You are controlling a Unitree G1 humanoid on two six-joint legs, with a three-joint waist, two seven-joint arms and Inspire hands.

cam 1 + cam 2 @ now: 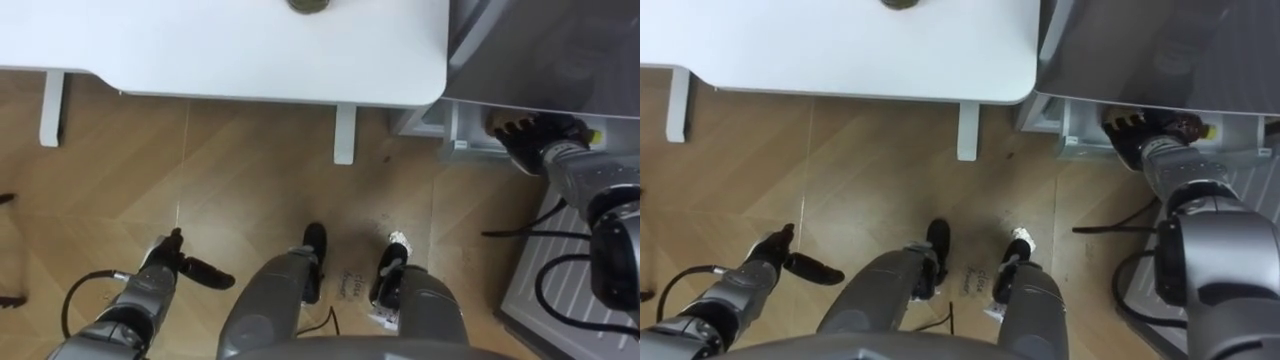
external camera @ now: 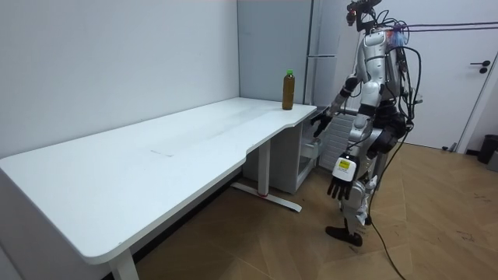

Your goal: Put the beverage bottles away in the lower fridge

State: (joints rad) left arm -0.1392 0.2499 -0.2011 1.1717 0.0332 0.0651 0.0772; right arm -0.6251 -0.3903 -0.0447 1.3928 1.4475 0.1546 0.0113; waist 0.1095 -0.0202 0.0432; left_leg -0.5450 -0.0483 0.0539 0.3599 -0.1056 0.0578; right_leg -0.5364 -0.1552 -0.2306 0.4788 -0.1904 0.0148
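Bottle stands upright on the far corner of the white worktop, centre of the room view, beside the grey fridge. Right robot hand, upper right of the eye view, is released with fingers spread, low against the fridge. Left robot hand, lower left, hangs released.

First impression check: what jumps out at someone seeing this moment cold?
A lone brown bottle with a green cap stands at the white table's far corner, beside the grey fridge. The robot stands at that corner, its right robot hand stretched open toward the fridge's lower part, while the left robot hand hangs open by its side.
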